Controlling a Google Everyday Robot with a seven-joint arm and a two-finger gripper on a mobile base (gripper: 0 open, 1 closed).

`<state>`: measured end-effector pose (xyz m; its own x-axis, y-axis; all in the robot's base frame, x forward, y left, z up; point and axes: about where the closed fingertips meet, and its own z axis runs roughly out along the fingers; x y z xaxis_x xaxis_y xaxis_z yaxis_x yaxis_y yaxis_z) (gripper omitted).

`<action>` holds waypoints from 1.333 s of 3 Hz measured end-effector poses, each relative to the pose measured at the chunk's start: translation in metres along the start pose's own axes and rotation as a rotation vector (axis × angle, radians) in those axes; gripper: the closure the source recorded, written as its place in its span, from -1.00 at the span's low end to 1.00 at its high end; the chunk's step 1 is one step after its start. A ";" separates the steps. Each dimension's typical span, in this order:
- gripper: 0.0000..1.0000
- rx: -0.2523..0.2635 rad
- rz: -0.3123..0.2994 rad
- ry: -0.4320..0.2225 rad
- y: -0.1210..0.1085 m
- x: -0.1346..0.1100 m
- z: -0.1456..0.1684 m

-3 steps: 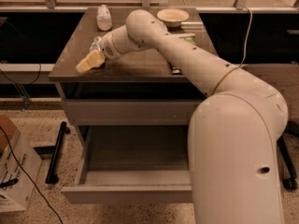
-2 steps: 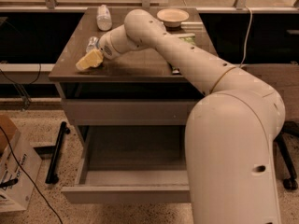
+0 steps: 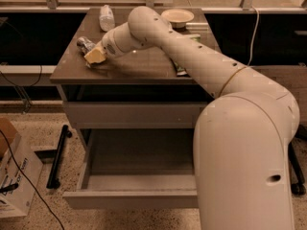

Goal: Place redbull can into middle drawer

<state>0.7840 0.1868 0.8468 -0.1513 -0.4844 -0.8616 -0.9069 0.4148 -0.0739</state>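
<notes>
The redbull can (image 3: pixel 85 43) lies on the brown table top (image 3: pixel 144 68) near its left edge, shiny end showing. My gripper (image 3: pixel 94 56) with its pale yellow tip is low over the table, right beside the can on its near right side, touching or nearly touching it. The middle drawer (image 3: pixel 96 182) is pulled out below the table; its grey tray shows nothing inside, and my arm hides its right part.
A clear plastic bottle (image 3: pixel 106 17) lies at the table's back left and a white bowl (image 3: pixel 177 17) at the back. A green packet (image 3: pixel 180 69) peeks out beside my arm. The upper drawer front (image 3: pixel 134 114) is closed. A cardboard box (image 3: pixel 10 176) stands on the floor at left.
My gripper has moved slightly away from the table's front edge toward the can. The drawer has not moved.
</notes>
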 end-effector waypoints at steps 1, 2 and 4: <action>0.92 0.010 -0.058 -0.023 0.006 -0.011 -0.019; 1.00 0.006 -0.119 -0.029 0.013 -0.014 -0.032; 1.00 -0.088 -0.196 -0.055 0.058 0.017 -0.080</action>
<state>0.6974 0.1416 0.8680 0.0507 -0.5056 -0.8613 -0.9481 0.2467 -0.2006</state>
